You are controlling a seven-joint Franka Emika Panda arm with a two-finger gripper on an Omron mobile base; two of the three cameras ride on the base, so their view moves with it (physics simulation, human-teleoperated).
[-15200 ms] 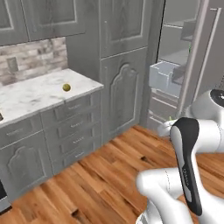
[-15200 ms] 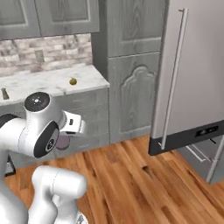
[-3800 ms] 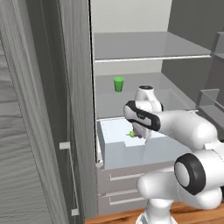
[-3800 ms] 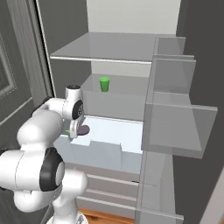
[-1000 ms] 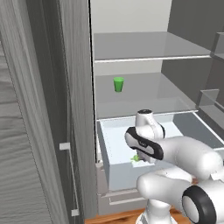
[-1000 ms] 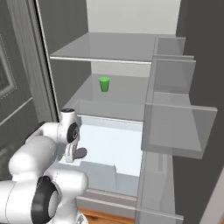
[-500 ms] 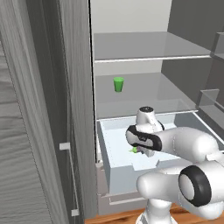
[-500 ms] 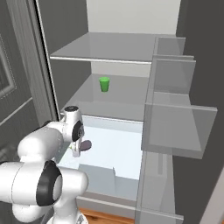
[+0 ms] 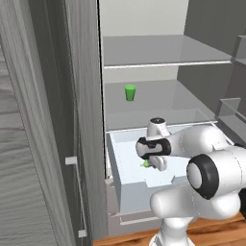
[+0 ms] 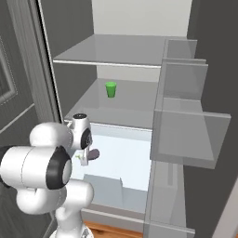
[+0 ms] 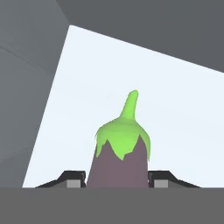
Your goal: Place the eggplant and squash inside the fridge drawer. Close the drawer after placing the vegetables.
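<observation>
In the left base view, the gripper (image 9: 153, 164) hangs over the open fridge drawer (image 9: 126, 192), its jaws closed on the eggplant (image 9: 145, 164), of which a bit of green stem cap shows just left of the hand, above the pale drawer floor. A green cup (image 9: 130, 92) stands on the glass shelf (image 9: 158, 108) above, well apart from the hand. In the right base view, the gripper (image 10: 84, 160) sits at the left side of the fridge drawer (image 10: 130, 200), with the eggplant (image 10: 92, 155) sticking out to its right as a dark oblong over the drawer floor; the green cup (image 10: 110, 89) is on the shelf farther back. In the hand view, the 2 fingertips (image 11: 73, 179) press against either side of the eggplant (image 11: 119, 158), held narrow on its purple body, green cap pointing away toward the drawer's pale floor (image 11: 175, 113).
</observation>
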